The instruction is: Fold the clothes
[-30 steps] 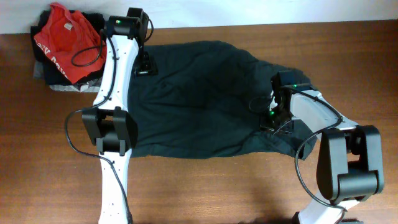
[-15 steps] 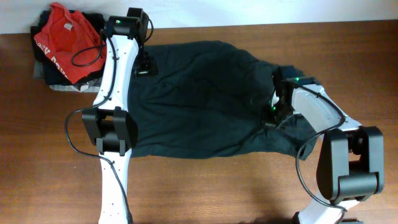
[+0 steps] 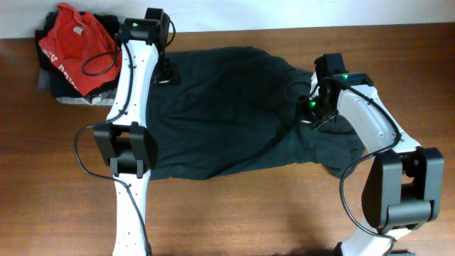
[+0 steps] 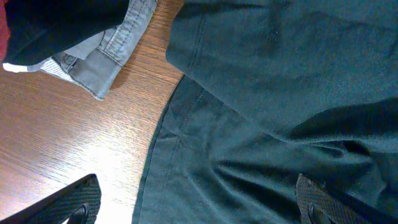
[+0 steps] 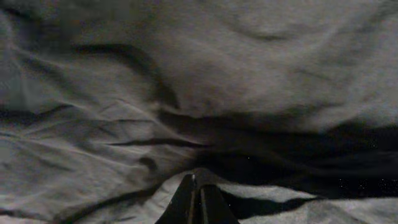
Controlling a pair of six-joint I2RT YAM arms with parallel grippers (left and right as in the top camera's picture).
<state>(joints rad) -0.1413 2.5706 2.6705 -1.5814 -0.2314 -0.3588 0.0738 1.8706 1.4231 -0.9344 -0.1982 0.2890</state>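
The clothes [image 3: 227, 107], one large dark charcoal garment, lie spread and wrinkled across the middle of the table. My left gripper [image 3: 165, 72] hovers over the garment's upper left corner. In the left wrist view it [image 4: 199, 208] stands wide open, one finger [image 4: 78, 199] over bare wood and the other over the cloth [image 4: 280, 93], astride the hem. My right gripper [image 3: 307, 114] is over the garment's right part. In the right wrist view it [image 5: 198, 186] is shut, with a fold of the dark cloth [image 5: 186, 74] pinched and bunched around the tips.
A red T-shirt [image 3: 71, 43] lies on a pile at the back left corner, over a grey folded garment [image 3: 71, 99] whose denim edge [image 4: 106, 56] shows beside the hem. Bare wooden table [image 3: 249, 213] runs along the front.
The right gripper has shut on the cloth and moved up and back, dragging the garment's right end with it. The left arm has not moved.
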